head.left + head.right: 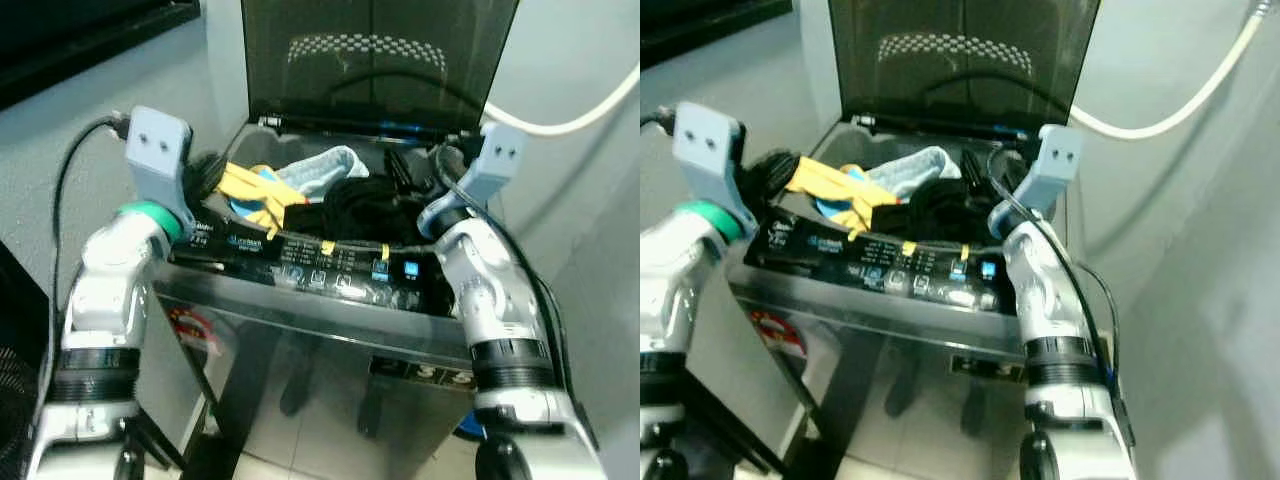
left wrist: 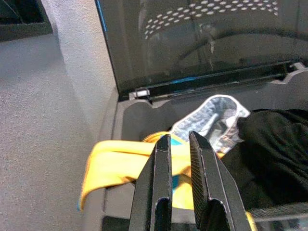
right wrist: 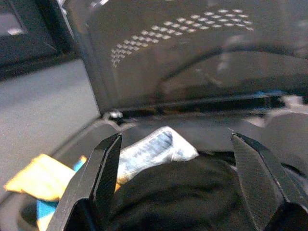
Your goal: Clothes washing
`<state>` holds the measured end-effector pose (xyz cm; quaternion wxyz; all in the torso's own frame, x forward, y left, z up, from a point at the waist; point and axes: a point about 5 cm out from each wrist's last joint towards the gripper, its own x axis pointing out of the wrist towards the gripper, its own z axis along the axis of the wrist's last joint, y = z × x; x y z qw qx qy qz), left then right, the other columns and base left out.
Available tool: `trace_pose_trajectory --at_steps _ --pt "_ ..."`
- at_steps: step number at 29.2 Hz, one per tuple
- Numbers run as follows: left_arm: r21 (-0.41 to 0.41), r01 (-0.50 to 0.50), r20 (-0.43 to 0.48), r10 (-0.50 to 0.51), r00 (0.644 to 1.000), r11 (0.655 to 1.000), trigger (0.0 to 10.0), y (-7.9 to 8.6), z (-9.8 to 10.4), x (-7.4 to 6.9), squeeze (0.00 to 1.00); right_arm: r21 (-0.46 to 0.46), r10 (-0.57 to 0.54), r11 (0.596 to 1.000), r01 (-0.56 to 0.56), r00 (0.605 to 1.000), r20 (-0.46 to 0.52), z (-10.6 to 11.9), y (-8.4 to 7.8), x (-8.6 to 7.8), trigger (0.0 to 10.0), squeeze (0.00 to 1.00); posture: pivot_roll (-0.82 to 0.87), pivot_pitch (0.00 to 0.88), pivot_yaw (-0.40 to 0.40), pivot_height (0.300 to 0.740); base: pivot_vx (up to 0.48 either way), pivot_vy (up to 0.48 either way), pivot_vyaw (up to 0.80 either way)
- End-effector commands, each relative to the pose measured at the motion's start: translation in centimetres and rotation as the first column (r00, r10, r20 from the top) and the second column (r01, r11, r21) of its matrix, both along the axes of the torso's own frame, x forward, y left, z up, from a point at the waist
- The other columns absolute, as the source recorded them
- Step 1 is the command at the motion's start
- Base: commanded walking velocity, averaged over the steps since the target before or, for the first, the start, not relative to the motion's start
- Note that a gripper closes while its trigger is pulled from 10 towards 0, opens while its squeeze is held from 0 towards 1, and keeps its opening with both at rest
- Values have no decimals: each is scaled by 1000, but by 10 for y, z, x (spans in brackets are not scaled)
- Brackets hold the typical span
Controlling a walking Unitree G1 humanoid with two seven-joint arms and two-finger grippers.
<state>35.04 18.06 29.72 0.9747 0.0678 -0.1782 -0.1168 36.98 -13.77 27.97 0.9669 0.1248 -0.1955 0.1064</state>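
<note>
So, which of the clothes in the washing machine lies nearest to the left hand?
The yellow garment. It lies at the left side of the tub, right under the nearly closed left hand; the light blue cloth and the black clothes lie farther toward the right.

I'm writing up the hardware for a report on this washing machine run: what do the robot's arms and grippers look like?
Both arms are silver, jointed segments with black ribbed bands at the forearms. The left arm has a green ring at its wrist, and a black cable runs to its grey-blue camera housing. The right arm carries a matching housing with black cabling. The left gripper and right gripper each have two long black fingers.
</note>
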Motion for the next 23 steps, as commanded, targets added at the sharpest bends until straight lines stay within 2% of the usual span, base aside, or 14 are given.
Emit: trace_pose_trajectory --at_steps 1,2,3,4,6,10,16,17,18,19,20,21,22,23 --pt "-46 -17 -21 16 1000 999 10000 -3 -7 -4 0 -53 -32 998 32 999 1 -12 4 -9 10000 0 59 13 34 740 0 0 0" --pt "-69 -37 -49 34 998 997 10000 -4 -21 -5 0 -61 -42 997 41 999 -9 -23 5 -13 10000 0 55 0 29 740 0 0 0" --pt "-69 -37 -49 34 998 997 10000 -4 -21 -5 0 -61 -42 997 41 999 -9 -23 5 -13 10000 0 55 0 29 740 0 0 0" --pt "-82 -50 -70 44 997 995 10000 -4 -31 -6 0 -62 -46 997 44 999 -16 -30 7 -15 10000 0 52 0 29 740 0 0 0" --pt "-89 -85 -107 75 991 992 10000 -5 -50 -8 0 -116 -79 991 71 995 -66 -49 8 -17 10000 0 40 0 23 740 0 0 0" --pt "-98 -113 -129 100 987 989 10000 -10 -59 -12 0 -104 -66 993 55 992 -110 -62 8 -21 10000 0 44 0 10 740 0 0 0" --pt "-111 -141 -142 124 982 984 10000 -15 -61 -13 0 -84 -39 996 31 994 -98 -61 13 -24 10000 0 61 0 1 740 0 0 0" --pt "-98 -124 -145 109 983 987 10000 -20 -63 -14 0 -83 -42 996 35 996 -83 -60 14 -26 10000 0 69 0 -1 740 0 0 0" --pt "-67 -54 -127 45 991 996 10000 -30 -64 -18 0 -83 -41 996 35 997 -70 -59 16 -27 10000 0 73 0 -1 740 0 0 0" --pt "-67 -54 -127 45 991 996 10000 -30 -64 -18 0 -83 -41 996 35 997 -70 -59 16 -27 10000 0 73 0 -1 740 0 0 0" --pt "-45 -1 -115 -4 993 999 10000 -38 -64 -21 0 -82 -40 996 35 997 -63 -58 17 -27 10000 0 73 0 -1 740 0 0 0" --pt "-48 151 -41 -153 987 987 10000 -52 -57 -30 0 -79 -41 996 37 998 -47 -56 19 -27 10000 0 78 0 7 740 0 0 0" --pt "-48 151 -41 -153 987 987 10000 -52 -57 -30 0 -79 -41 996 37 998 -47 -56 19 -27 10000 0 78 0 7 740 0 0 0" --pt "-48 250 15 -250 968 967 10000 -61 -51 -38 0 -79 -43 996 41 998 -36 -55 20 -27 10000 0 79 0 8 740 0 0 0"
